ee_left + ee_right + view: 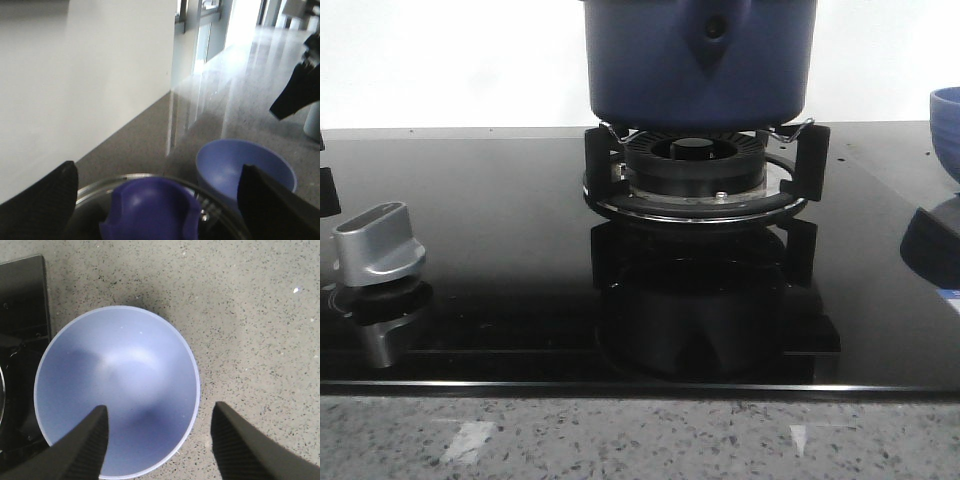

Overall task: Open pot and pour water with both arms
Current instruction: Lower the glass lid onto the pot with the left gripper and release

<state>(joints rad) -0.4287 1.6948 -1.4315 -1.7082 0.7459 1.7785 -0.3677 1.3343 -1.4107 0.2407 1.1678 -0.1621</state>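
Left tool point(155, 200): fingers spread wide, one either side of a blue-violet lid knob point(150, 210), not visibly touching it. Knob sits between the fingers on a glass lid point(100, 187) with a metal rim. Just beyond the tool, a light-blue bowl point(245, 167) on the speckled counter point(150, 135); a white wall point(75, 75) stands farther off on one side.

Right tool point(157, 440): fingers spread, gripping nothing, hovering over the same bowl point(117, 390), one finger above its interior and the other over bare counter point(250, 315) beside the rim. Black cooktop edge point(22, 300) lies at the bowl's left side.

Front view: the pot point(700, 60), dark navy, rests on the burner grate point(700, 170) on the black glass cooktop point(500, 240); its top is cut off by the frame, so the lid probably belongs to it. A silver control knob point(380, 245) sits apart from the burner; bowl edge point(946, 115) shows on the opposite side.
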